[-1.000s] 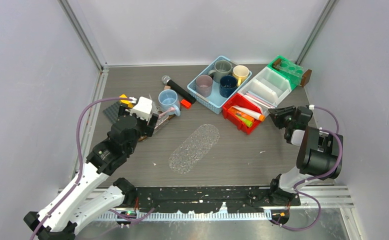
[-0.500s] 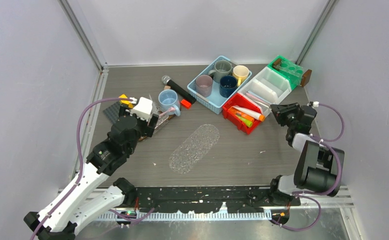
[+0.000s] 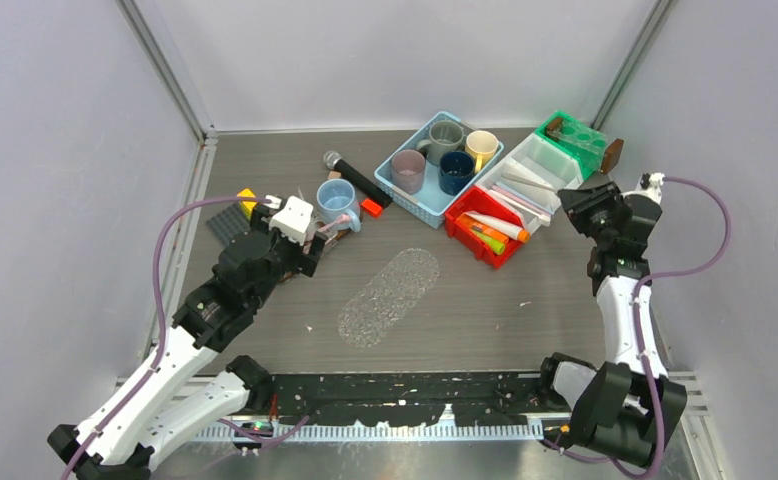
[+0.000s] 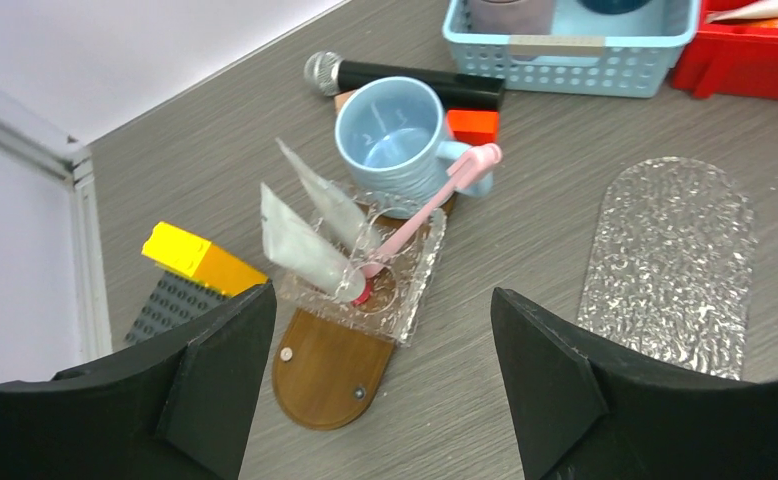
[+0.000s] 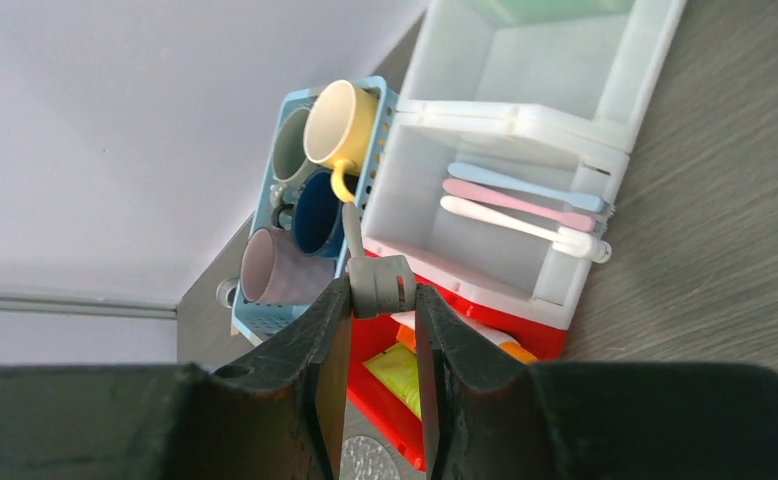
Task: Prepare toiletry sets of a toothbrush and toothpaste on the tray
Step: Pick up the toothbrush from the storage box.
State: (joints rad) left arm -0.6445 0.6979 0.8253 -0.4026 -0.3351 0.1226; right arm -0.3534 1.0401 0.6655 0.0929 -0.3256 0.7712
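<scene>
My right gripper (image 5: 380, 296) is shut on the thick end of a grey toothbrush (image 5: 377, 283), held above the white bin (image 3: 555, 160). In the top view the brush's thin stem (image 3: 530, 184) points left over that bin. Blue (image 5: 525, 185), pink (image 5: 515, 200) and white (image 5: 510, 222) toothbrushes lie in the bin. Toothpaste tubes (image 3: 495, 226) fill the red bin (image 3: 465, 236). My left gripper (image 4: 383, 312) hangs open above a small clear tray (image 4: 410, 285) holding a pink toothbrush (image 4: 425, 210) and white toothpaste tubes (image 4: 300, 245). A clear oval tray (image 3: 390, 297) lies mid-table.
A light blue mug (image 4: 395, 140) touches the small tray's far end. Behind it lie a black microphone (image 4: 405, 75) and an orange block (image 4: 472, 125). A blue basket (image 3: 440, 165) of cups, a green bin (image 3: 577, 135) and a yellow-and-grey brick (image 4: 190, 265) stand around.
My right arm has stretched up and its gripper has moved toward the back right, from beside the red bin to over the white bin. The left gripper has barely shifted.
</scene>
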